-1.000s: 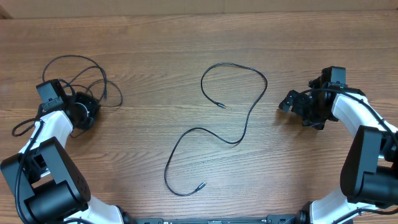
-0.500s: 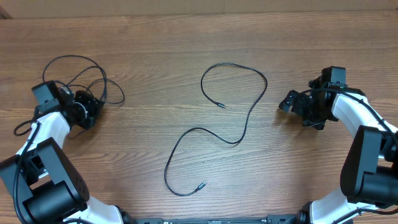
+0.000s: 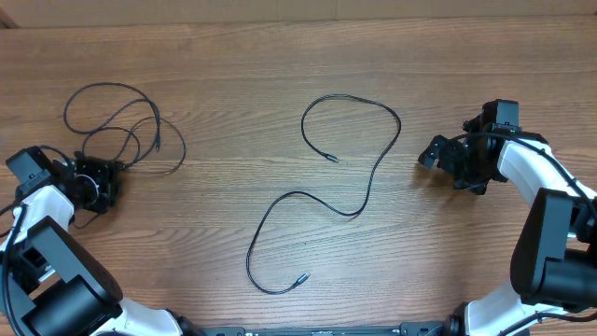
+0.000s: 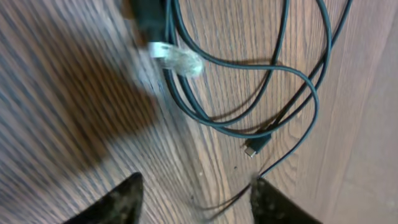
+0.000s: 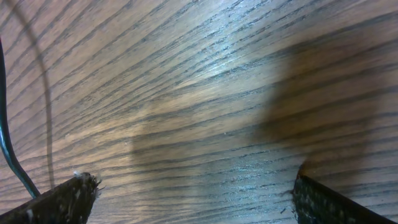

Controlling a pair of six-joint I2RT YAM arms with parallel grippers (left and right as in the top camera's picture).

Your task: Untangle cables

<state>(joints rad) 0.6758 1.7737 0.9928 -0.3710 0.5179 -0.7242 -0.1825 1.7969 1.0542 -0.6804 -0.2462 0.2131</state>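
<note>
One cable tangle (image 3: 126, 131) lies far left on table (image 3: 233, 56); one spread cable (image 3: 375, 170) at ctr, well apart. Tangle sits just ahead of L gripper (image 4: 199, 198), strands running mostly lengthwise away from its jaws, which stand parted, nothing clamped. R gripper (image 5: 193, 196) gapes empty at far right. L arm is nearer; likely its pick.

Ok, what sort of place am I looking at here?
Probably a robotics test bench: a left arm and right arm at a wooden table, one loose black cable and a tangled bunch laid out.
</note>
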